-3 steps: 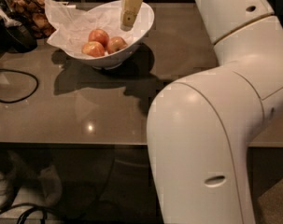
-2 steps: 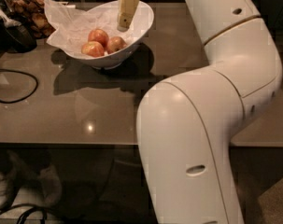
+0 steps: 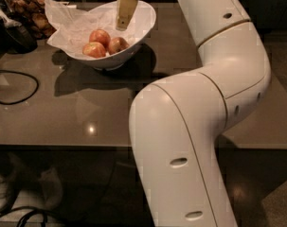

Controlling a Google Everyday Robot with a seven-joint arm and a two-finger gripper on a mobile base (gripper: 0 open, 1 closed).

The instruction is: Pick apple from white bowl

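We are looking down at the gripper point(image 3: 122, 24), which is hanging at the top of the view over the far inner side of the white bowl point(image 3: 144, 28). We are seeing it as a single tan piece tilting down and to the left, and we cannot tell how wide it is standing. Its tip is sitting above the fruit and is not touching any of it. The apple point(image 3: 117, 45), dull brownish-red, is lying in the white bowl on the crumpled white paper point(image 3: 72, 21), just below the tip and a little to its left. It is pressing against a brighter red apple point(image 3: 99, 36) on its left, and an orange-yellow apple point(image 3: 93, 49) is resting in front of that one. The bowl is standing on a glossy grey-brown table point(image 3: 62, 112). The big white arm point(image 3: 204, 93) is bending up from the lower edge and filling the right half of the view. A black cable point(image 3: 24, 74) is looping on the table's left side, and pale shoes point(image 3: 20, 190) are showing on the floor beneath it.
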